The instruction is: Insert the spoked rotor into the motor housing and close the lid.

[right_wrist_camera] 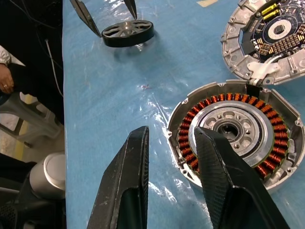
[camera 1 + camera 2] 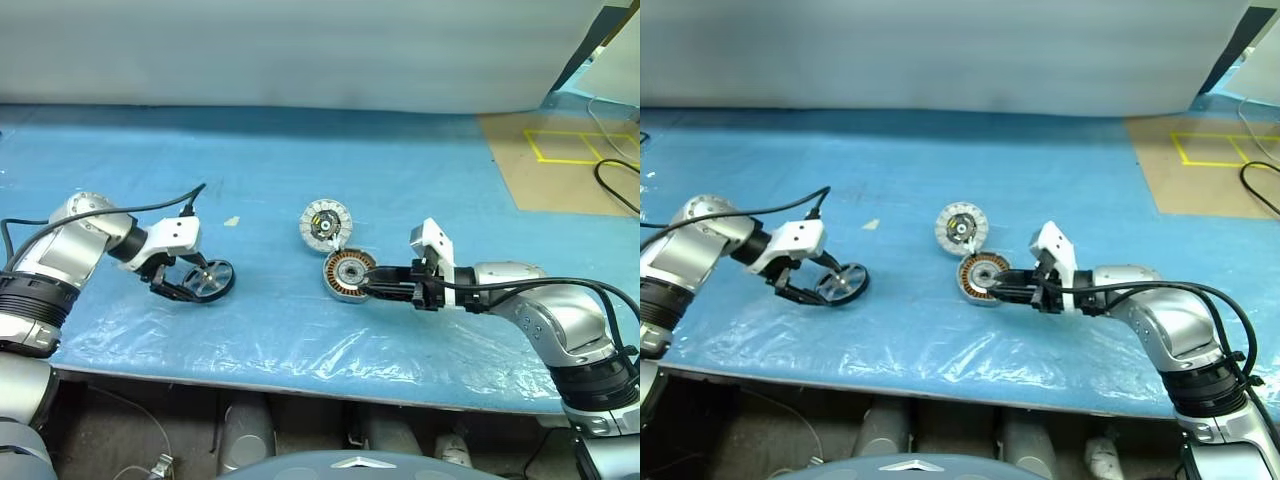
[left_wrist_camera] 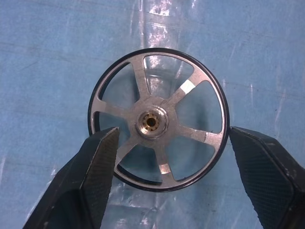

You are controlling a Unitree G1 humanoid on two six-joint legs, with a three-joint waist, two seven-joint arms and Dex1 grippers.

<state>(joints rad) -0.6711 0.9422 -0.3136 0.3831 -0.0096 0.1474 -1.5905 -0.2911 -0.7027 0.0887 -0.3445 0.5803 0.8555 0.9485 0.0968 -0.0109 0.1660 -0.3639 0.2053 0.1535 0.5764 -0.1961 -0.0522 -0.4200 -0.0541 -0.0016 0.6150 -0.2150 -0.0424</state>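
Open blue mat (image 2: 270, 170) lies between the spoked rotor (image 2: 209, 279) and motor housing (image 2: 349, 274)

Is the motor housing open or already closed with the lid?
Open. The motor housing shows its copper windings and hub uncovered, and the lid lies beside it on the blue sheet, its inner side facing up.

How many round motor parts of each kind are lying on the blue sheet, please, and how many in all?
Spoked rotor: 0
Motor housing with copper windings: 1
Lid with toothed rim: 1
Total: 2
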